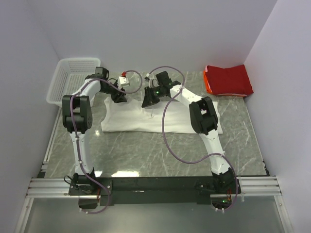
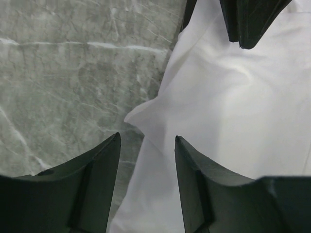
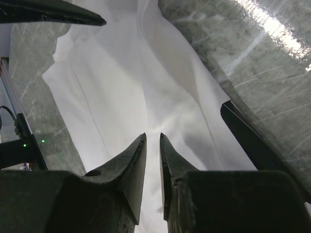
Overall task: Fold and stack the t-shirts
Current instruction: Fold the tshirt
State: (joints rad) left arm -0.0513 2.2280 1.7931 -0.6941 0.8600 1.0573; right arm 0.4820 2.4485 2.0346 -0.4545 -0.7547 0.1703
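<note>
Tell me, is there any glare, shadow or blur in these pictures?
Top external: even, soft light, hardly any shadow on the table. Left wrist: sharp on the white t-shirt, while the dark fingers near the lens look slightly soft. Right wrist: a bright glare streak on the table at top right, and the shirt looks washed out.

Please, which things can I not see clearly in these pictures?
- Top view: the right arm covers the right part of the white shirt.
- Right wrist view: the fingertips of the right gripper nearly meet; whether they pinch cloth is unclear.
- Left wrist view: the frame edges cut the white shirt off beyond the open left gripper.
- Top view: the red shirt is folded, hiding its inner layers.
</note>
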